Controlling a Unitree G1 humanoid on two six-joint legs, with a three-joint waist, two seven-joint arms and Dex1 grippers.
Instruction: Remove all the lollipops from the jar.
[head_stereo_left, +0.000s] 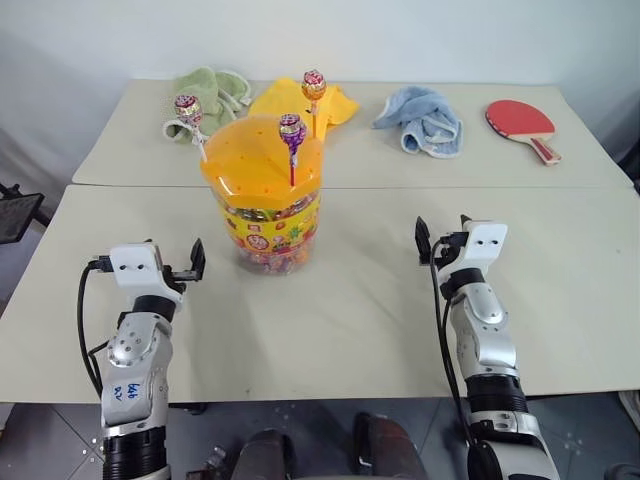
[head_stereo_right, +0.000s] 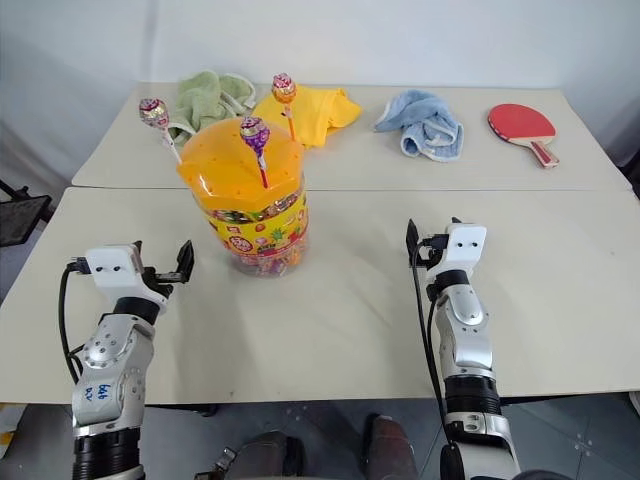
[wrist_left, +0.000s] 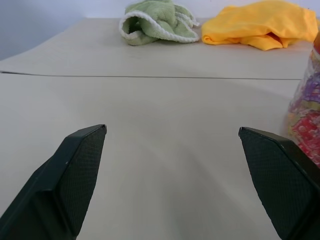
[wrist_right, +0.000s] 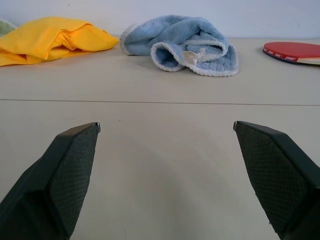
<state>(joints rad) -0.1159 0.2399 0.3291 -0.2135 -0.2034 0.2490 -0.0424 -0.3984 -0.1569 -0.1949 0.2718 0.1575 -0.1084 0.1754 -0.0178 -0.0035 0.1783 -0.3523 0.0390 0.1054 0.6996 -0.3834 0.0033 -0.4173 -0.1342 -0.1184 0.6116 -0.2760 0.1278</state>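
Standing upright at centre-left of the head view, the jar (head_stereo_left: 267, 205) is resting on the near table (head_stereo_left: 360, 320), its long axis vertical and its orange domed lid (head_stereo_left: 262, 160) facing up. Three lollipops are sticking out of the lid's holes, sticks down and candy heads up. The purple lollipop (head_stereo_left: 291, 130) is rising almost straight from the lid's front right part. The pink lollipop (head_stereo_left: 187, 108) is leaning toward the upper left of the frame, off the lid's left edge. The orange lollipop (head_stereo_left: 314, 85) is standing at the lid's back, near vertical.

The left gripper (head_stereo_left: 172, 268) is hovering at lower left, beside the jar and apart from it, its fingers spread wide and holding nothing. The right gripper (head_stereo_left: 441, 240) is hovering at centre-right, well apart from the jar, likewise gaping wide and empty.

Along the top of the frame, on the far table (head_stereo_left: 120, 150), a green towel (head_stereo_left: 205, 95), a yellow cloth (head_stereo_left: 335, 103), a blue towel (head_stereo_left: 422, 120) and a red paddle (head_stereo_left: 522, 122) are lying in a row.
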